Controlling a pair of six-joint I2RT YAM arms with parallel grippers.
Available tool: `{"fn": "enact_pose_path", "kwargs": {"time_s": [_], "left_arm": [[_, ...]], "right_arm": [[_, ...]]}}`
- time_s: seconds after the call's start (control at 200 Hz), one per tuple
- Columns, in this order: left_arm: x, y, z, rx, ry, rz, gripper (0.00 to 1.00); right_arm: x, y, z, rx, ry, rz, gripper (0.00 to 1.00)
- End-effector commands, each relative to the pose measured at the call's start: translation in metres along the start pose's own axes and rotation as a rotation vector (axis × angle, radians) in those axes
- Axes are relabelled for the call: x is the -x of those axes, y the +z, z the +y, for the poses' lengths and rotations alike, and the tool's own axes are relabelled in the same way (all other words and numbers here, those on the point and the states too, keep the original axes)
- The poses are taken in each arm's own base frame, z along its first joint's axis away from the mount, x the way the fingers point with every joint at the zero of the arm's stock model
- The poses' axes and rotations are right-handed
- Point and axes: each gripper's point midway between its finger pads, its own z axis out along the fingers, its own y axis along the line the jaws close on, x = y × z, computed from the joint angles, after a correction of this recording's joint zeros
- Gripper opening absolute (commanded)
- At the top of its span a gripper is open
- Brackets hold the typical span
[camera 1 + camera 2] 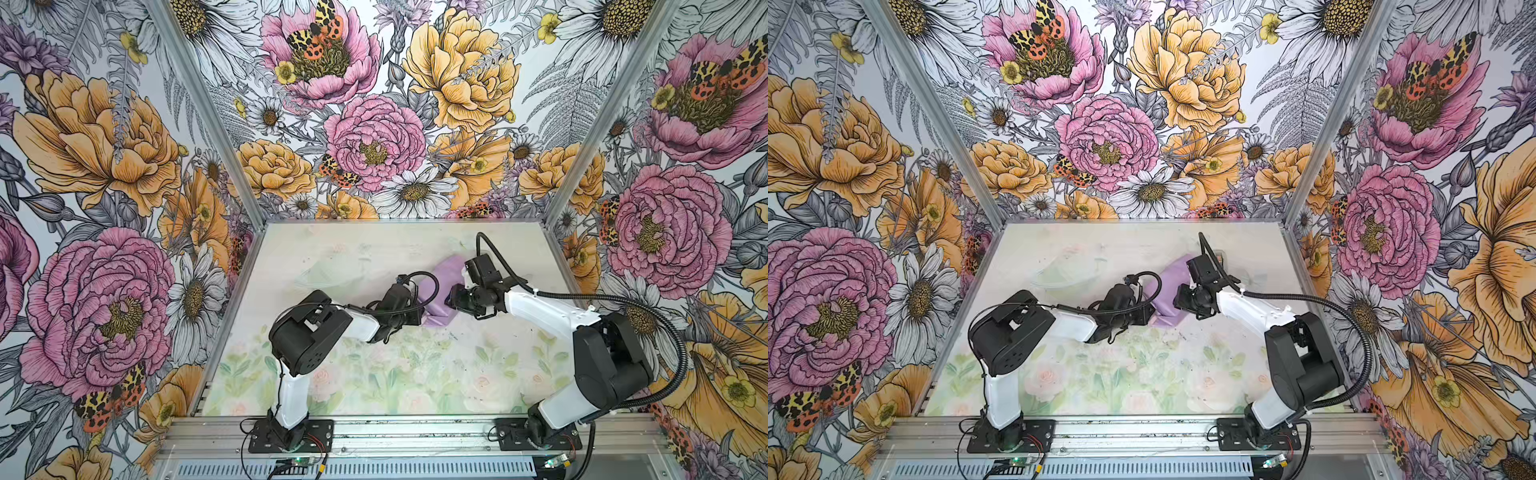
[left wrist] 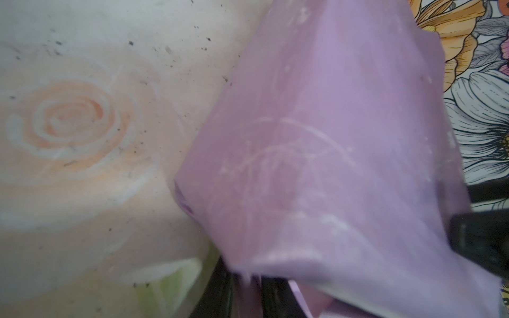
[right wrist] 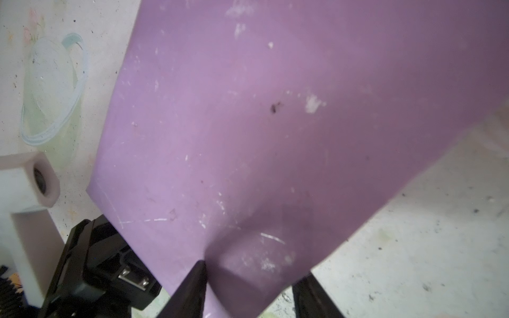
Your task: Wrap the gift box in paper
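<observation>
Most folding remains, I judge: the paper [image 1: 441,286] hangs loose. Left claw pinches it; right claw is part open.

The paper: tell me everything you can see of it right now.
The paper is a thin lilac sheet, glossy, scuffed with white scratches and specks. It is loosely bent and creased, and its straight edges and corners show. It sits at mid-table between both arms. The right gripper straddles one corner, and one fingertip dents the sheet. The left gripper pinches the opposite side.
</observation>
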Motion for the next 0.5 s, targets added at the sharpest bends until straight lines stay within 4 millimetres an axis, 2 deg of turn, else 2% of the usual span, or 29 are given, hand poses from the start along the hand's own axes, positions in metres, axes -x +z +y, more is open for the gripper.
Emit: {"fn": "enact_pose_path", "kwargs": {"time_s": [0.0, 0.21, 0.495], "left_arm": [[-0.029, -0.006, 0.015, 0.054, -0.018, 0.093, 0.18], [-0.039, -0.022, 0.017, 0.100, 0.007, 0.164, 0.18], [-0.051, -0.023, 0.017, 0.121, 0.053, 0.239, 0.17]], "right_arm": [[-0.008, 0.002, -0.006, -0.015, -0.013, 0.017, 0.51], [-0.007, 0.002, -0.005, -0.015, -0.014, 0.015, 0.51], [-0.008, 0.002, -0.006, -0.015, -0.015, 0.018, 0.51]]}}
